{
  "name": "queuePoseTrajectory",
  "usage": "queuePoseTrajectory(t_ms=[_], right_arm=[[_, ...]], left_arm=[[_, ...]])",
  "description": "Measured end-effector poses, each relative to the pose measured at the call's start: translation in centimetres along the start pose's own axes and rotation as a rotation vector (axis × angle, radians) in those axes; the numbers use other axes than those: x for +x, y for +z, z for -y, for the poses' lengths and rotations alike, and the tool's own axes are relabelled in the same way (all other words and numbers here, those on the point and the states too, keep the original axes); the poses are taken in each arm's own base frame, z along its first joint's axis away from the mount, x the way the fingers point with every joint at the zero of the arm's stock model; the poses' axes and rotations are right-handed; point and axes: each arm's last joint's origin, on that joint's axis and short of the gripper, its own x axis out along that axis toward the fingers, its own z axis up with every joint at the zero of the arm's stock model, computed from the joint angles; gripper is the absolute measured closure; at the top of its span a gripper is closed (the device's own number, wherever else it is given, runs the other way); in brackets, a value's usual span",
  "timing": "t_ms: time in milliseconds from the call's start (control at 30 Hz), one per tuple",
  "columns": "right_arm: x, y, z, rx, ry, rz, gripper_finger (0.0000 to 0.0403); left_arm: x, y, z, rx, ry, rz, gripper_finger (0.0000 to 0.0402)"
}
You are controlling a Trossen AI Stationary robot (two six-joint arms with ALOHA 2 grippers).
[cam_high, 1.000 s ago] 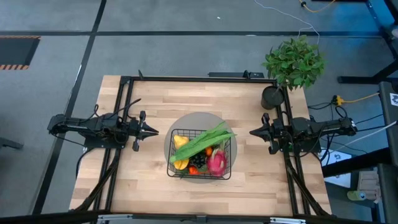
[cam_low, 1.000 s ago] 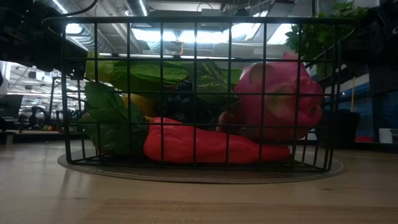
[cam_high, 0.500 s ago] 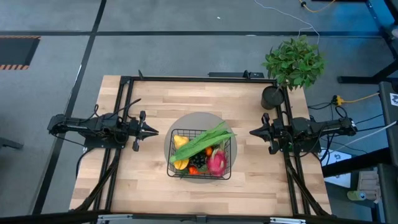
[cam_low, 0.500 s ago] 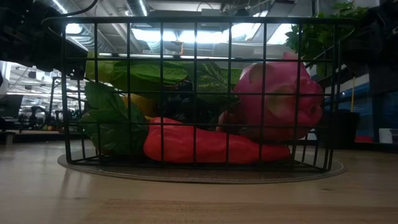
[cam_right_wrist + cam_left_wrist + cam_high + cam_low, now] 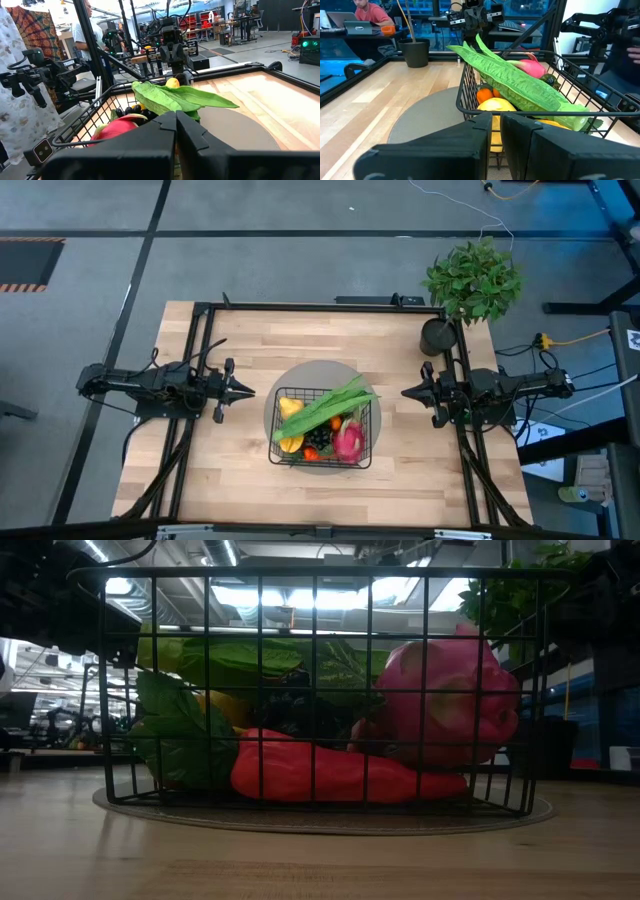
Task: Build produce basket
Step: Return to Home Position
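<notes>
The basket (image 5: 320, 466) is sitting on a round grey mat (image 5: 315, 372) in the middle of the worktop (image 5: 240, 480), holding the produce (a pink dragon fruit (image 5: 348, 442), a long green leaf (image 5: 325, 410) lying across the top, a yellow fruit (image 5: 289, 408)). The left gripper (image 5: 243, 391) is reaching in from the left edge and the right gripper (image 5: 407, 392) from the right edge. Both are stopping short of the basket, fingers pressed closed on nothing.

The basket (image 5: 322, 462) sits on a round mat (image 5: 315, 372) mid-table (image 5: 230, 470), produce (image 5: 348, 442) piled in it, a long leaf (image 5: 325, 410) across the top. Left fingers (image 5: 240, 391) lie to its left, right fingers (image 5: 411, 392) to its right; a potted plant (image 5: 472, 278) stands at the far right corner
</notes>
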Motion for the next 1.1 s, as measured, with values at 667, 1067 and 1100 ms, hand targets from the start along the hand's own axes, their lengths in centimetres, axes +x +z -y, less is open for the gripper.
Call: queuePoseTrajectory(t_ms=[667, 1067, 1100], right_arm=[[0.2, -0.1, 1.2, -0.173, -0.074, -0.030, 0.0398], [0.3, -0.4, 1.4, -0.169, -0.053, -0.069, 0.0398], [0.3, -0.4, 1.4, -0.159, -0.054, -0.069, 0.0398]], left_arm=[[0.0, 0.0, 0.0, 0.000, 0.000, 0.000, 0.0372], [0.0, 0.0, 0.0, 0.000, 0.000, 0.000, 0.0372], [0.0, 0.0, 0.0, 0.000, 0.000, 0.000, 0.0372]])
